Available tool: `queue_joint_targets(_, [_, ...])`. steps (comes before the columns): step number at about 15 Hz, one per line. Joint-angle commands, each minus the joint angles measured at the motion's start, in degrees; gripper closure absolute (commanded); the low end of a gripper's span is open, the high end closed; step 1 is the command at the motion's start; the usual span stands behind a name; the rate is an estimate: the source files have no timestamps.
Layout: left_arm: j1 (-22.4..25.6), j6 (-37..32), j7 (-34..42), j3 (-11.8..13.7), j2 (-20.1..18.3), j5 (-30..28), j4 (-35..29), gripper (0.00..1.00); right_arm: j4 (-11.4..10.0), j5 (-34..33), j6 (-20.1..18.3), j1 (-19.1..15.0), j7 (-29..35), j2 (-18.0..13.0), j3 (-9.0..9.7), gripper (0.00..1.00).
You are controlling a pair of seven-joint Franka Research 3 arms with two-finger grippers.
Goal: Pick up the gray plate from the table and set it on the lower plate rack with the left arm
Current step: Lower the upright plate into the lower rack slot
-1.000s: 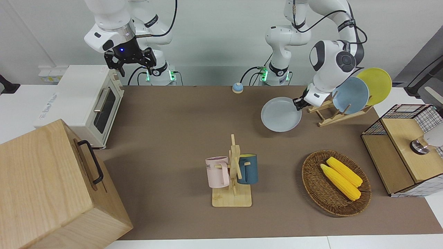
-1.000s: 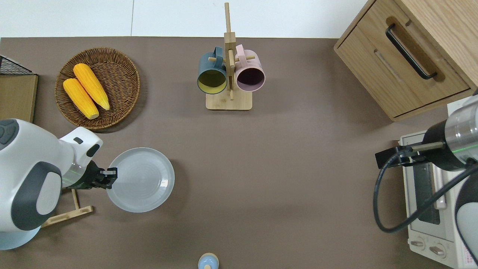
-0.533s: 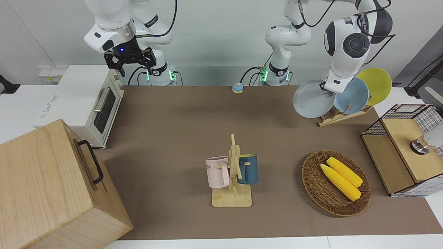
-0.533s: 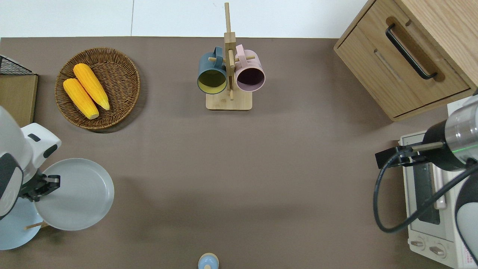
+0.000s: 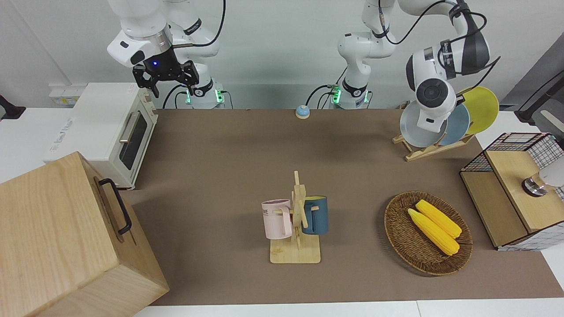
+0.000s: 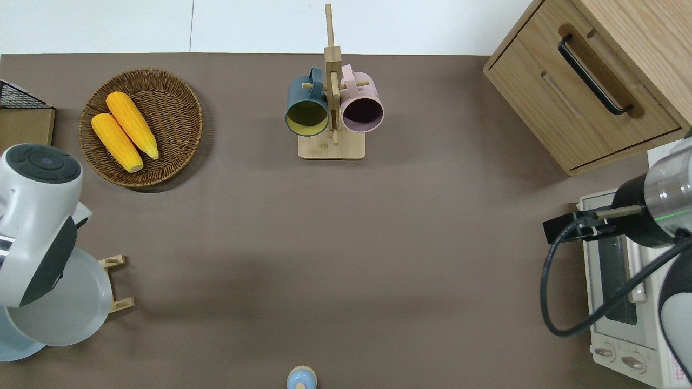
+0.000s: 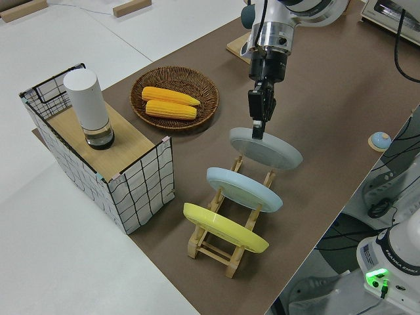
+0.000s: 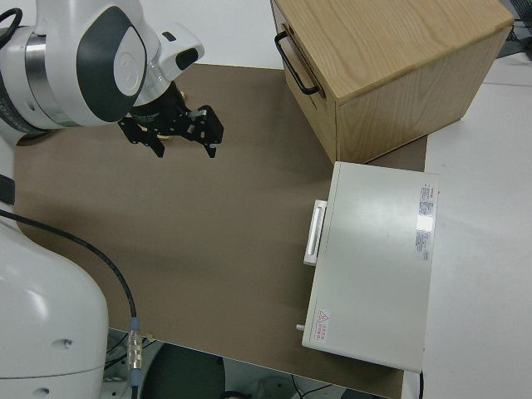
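The gray plate (image 7: 270,151) is tilted on edge over the end slot of the lower plate rack (image 7: 227,252), next to the sky-blue plate (image 7: 244,189) and the yellow plate (image 7: 225,228). My left gripper (image 7: 258,133) reaches down from above and is shut on the gray plate's upper rim. I cannot tell whether the plate rests on the rails. In the front view the gray plate (image 5: 416,130) shows over the rack (image 5: 423,150), with the wrist hiding the gripper. In the overhead view the arm covers part of the plate (image 6: 70,310). The right gripper (image 5: 166,78) is parked and open.
A wicker basket (image 5: 401,237) with two corn cobs and a wire-sided wooden box (image 5: 506,193) lie farther from the robots than the rack. A mug stand (image 5: 297,220) with two mugs stands mid-table. A toaster oven (image 5: 110,127) and wooden cabinet (image 5: 61,237) are at the right arm's end.
The left gripper lifted the gray plate off the table, tipped it on edge and carried it toward the left arm's end of the table, to the rack's end slot. The right arm has not moved.
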Motion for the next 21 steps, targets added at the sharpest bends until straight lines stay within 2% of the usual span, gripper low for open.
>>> queue_joint_targets(1, [-0.69, -0.48, -3.34, -0.25, 2.41, 3.12, -0.37, 1.0, 0.36, 0.28, -0.88, -0.85, -0.19, -0.27, 0.36, 0.013])
queue_joint_targets(3, [-0.96, -0.57, -4.04, -0.34, 3.28, 5.14, -0.55, 1.0, 0.36, 0.28, -0.88, -0.76, -0.19, -0.27, 0.36, 0.011])
queue_joint_targets(8, [-1.13, -0.05, -10.11, -2.1, 5.04, 4.36, -2.13, 1.0, 0.36, 0.28, -0.88, -0.76, -0.19, -0.27, 0.36, 0.013])
queue_joint_targets(9, [-1.13, 0.13, -10.29, -2.19, 5.31, 4.01, -2.13, 0.89, 0.36, 0.28, -0.88, -0.76, -0.19, -0.27, 0.36, 0.011])
queue_joint_targets(11, [-1.13, 1.44, -9.33, -2.19, 5.22, 2.17, -2.13, 0.35, 0.36, 0.28, -0.88, -0.76, -0.19, -0.27, 0.36, 0.011])
queue_joint_targets(12, [-1.13, 1.54, -9.15, -2.19, 5.13, 1.29, -1.96, 0.24, 0.36, 0.28, -0.88, -0.76, -0.19, -0.27, 0.36, 0.011])
queue_joint_targets(13, [-1.13, 1.71, -9.06, -2.28, 4.96, 0.23, -1.87, 0.02, 0.36, 0.28, -0.88, -0.76, -0.19, -0.27, 0.36, 0.011])
queue_joint_targets(16, [-1.13, 1.98, -9.67, -4.99, 4.52, -4.33, 0.06, 0.0, 0.36, 0.28, -0.88, -0.76, -0.19, -0.27, 0.36, 0.011])
queue_joint_targets(17, [-0.79, 3.2, -10.11, -6.65, 4.26, -7.91, 1.46, 0.0, 0.36, 0.28, -0.88, -0.85, -0.27, -0.27, 0.36, 0.011])
queue_joint_targets(19, [-0.61, 4.26, -10.9, -7.37, 2.68, -17.48, 5.23, 0.01, 0.36, 0.28, -0.88, -0.76, -0.19, -0.27, 0.36, 0.011])
queue_joint_targets(21, [-1.05, 4.44, -10.38, -8.42, 1.54, -21.99, 7.88, 0.01, 0.36, 0.28, -0.88, -0.76, -0.19, -0.27, 0.36, 0.011])
